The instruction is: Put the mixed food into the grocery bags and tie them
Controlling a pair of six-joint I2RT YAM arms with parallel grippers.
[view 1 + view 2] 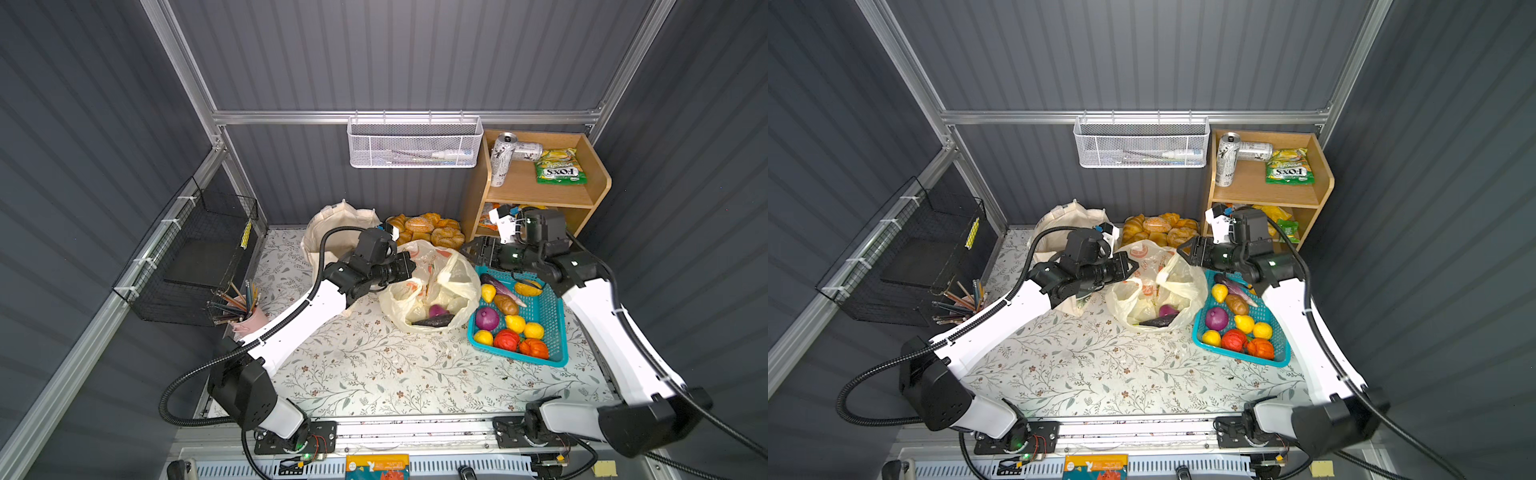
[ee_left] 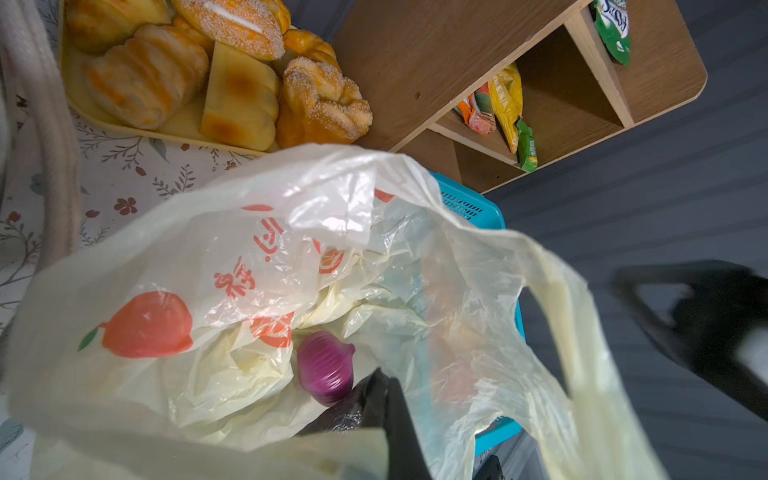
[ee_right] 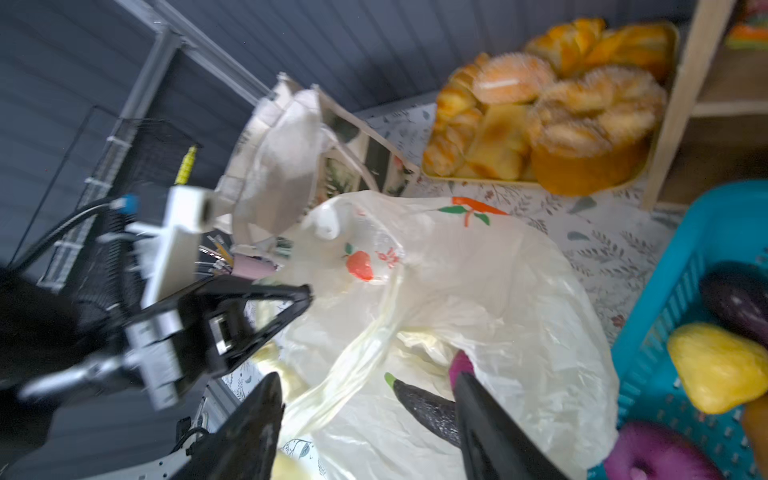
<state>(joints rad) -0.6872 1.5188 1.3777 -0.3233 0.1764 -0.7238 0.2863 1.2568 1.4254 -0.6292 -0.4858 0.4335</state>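
**Holding the bag open at mid-table**

Pinching the rim of the plastic bag with the left claw, clamped tight on the crinkly film and holding that side raised above the table. Over at the right claw: spread wide, gripping nothing, with a loop handle of the bag running through the gap in the right wrist view; touching or not, hard to tell. Below and between both claws, down inside the bag: a purple onion and a dark eggplant, side by side. Just below the right claw, right against the bag: a turquoise basket packed with more toy produce, a second purple onion among lemons. On the left claw's outer side, toward the back wall: the canvas tote, slumped on the table. Beyond both claws, a tray of bread; behind the right claw, a wooden shelf
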